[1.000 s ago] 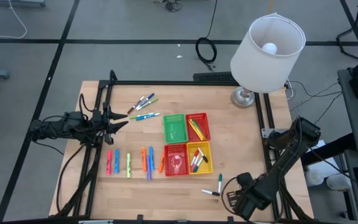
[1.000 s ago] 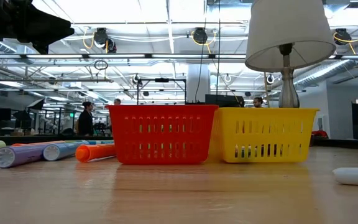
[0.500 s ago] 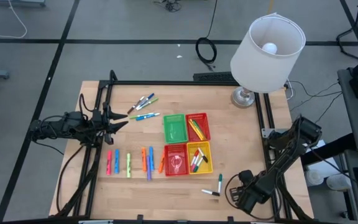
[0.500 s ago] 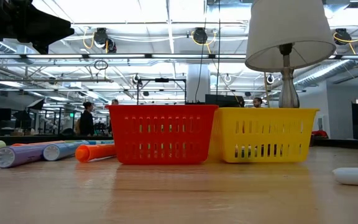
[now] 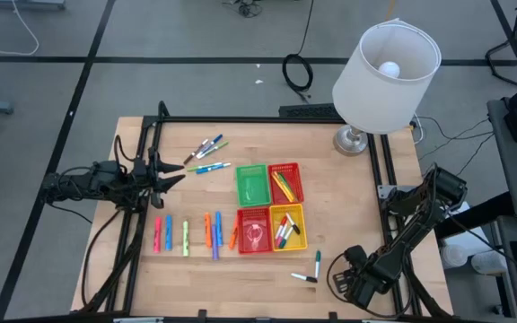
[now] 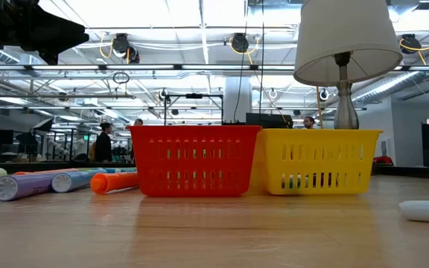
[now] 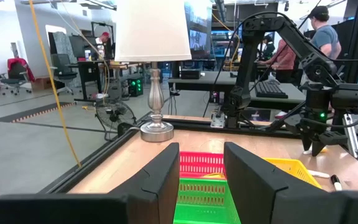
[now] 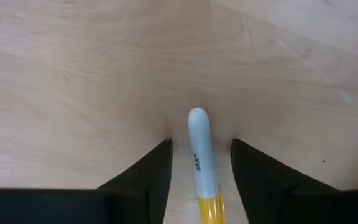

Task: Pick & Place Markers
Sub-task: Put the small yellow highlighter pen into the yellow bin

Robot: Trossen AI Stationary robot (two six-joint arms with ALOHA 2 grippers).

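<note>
Markers: I count a loose row lying left of the four baskets, a few more nearer the table's far edge, some inside the red basket and yellow basket. One white-and-yellow marker, printed "SKK", lies between my right gripper's parted fingers at the near right corner, not clamped. My left gripper waits at the left edge, fingers apart, empty.
</note>
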